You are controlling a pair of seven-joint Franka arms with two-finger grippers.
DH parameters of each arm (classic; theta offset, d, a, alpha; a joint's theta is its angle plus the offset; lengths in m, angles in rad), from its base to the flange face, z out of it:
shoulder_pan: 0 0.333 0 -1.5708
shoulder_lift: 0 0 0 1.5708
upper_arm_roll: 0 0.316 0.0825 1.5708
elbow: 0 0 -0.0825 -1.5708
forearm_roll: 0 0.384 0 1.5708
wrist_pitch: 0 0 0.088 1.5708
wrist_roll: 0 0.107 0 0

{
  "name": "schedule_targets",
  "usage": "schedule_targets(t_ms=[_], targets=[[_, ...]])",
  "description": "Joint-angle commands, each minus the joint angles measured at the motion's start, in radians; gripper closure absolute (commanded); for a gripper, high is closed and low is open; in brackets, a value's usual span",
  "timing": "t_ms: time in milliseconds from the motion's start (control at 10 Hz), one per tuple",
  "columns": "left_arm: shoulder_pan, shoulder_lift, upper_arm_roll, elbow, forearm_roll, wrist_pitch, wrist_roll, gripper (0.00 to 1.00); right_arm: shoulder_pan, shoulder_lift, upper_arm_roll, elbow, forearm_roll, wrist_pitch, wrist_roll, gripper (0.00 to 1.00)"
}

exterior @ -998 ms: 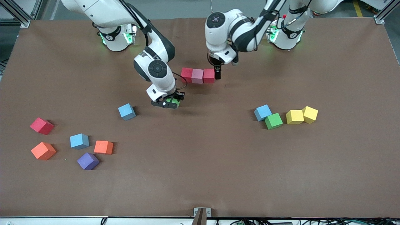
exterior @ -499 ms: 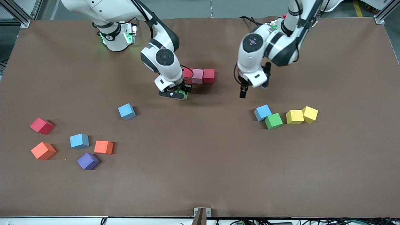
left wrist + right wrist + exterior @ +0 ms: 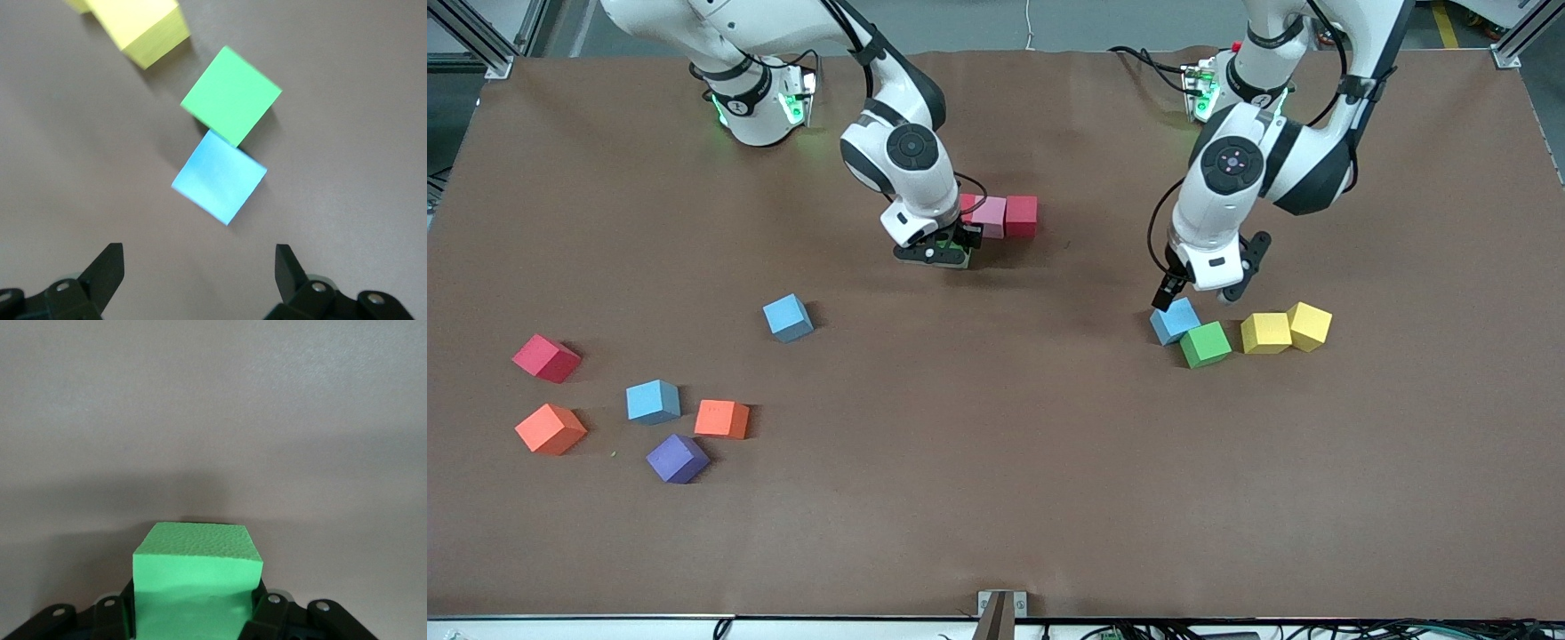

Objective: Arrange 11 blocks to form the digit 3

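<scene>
right gripper (image 3: 947, 253): clamped on green block (image 3: 195, 577), low over table just camera-side of the row's red end
row (image 3: 996, 216): red, pink, red, touching, near the bases
left gripper (image 3: 200, 280): jaws wide, empty, above light blue block (image 3: 219, 176)
light blue block: corner-on to jaws, touching second green block (image 3: 231, 95)
key relation: wrist twist likely needed to square up
</scene>
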Motion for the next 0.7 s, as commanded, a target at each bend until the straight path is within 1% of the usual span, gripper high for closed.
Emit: schedule_targets(t_ms=[0, 200, 399, 599], targets=[[0.030, 0.052, -0.008, 0.000, 0.013, 0.058, 0.145, 0.00, 0.021, -0.035, -0.005, -0.037, -0.007, 0.013, 0.012, 1.00], [0.040, 0.092, -0.008, 0.002, 0.011, 0.070, 0.280, 0.00, 0.021, -0.034, -0.007, -0.042, -0.026, 0.015, 0.013, 1.00], [0.053, 0.147, -0.008, 0.012, 0.011, 0.138, 0.351, 0.00, 0.021, -0.032, -0.008, -0.044, -0.044, 0.021, 0.013, 1.00], [0.062, 0.182, -0.005, 0.017, 0.016, 0.173, 0.395, 0.00, 0.021, -0.030, -0.008, -0.060, -0.049, 0.047, 0.015, 1.00]])
